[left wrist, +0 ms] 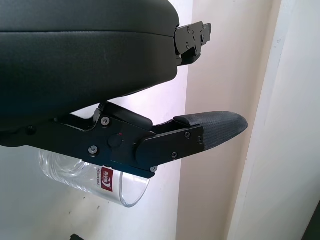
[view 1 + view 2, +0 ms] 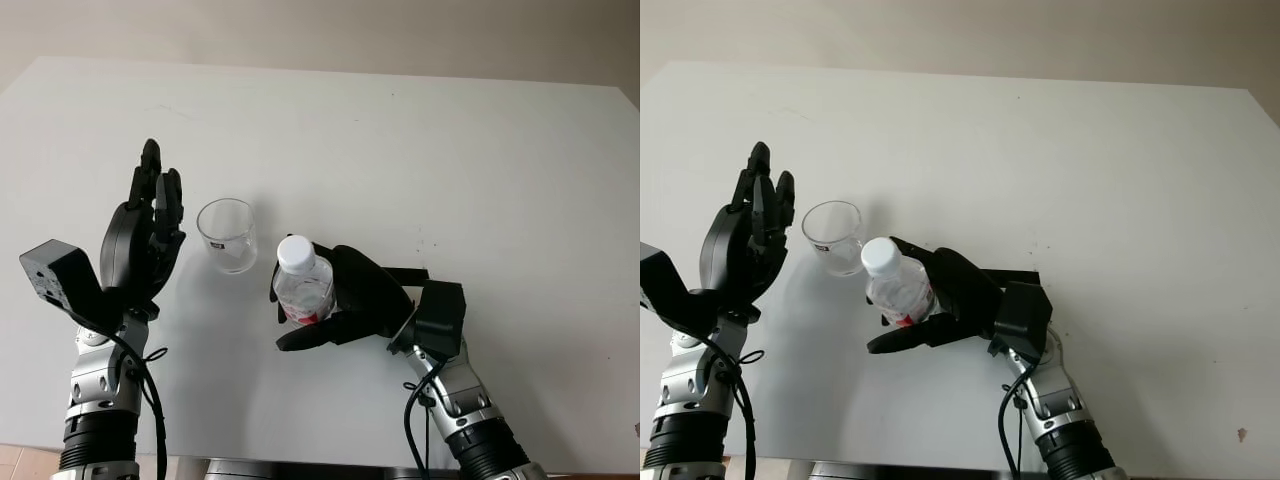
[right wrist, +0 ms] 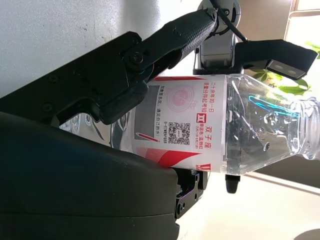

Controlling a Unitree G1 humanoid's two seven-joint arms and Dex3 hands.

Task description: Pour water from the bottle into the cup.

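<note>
Pouring had not begun: I had the right hand (image 2: 345,300) wrapped around the bottle (image 2: 303,285), upright with its white cap on, just beside the empty cup (image 2: 227,234). My left hand (image 2: 145,235) hovered open beside the cup, touching nothing.

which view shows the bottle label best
The right wrist view: the bottle fills it side-on in the right hand, red and white label readable. Both eye views show it from above, white cap toward the camera, label mostly hidden by fingers.
</note>
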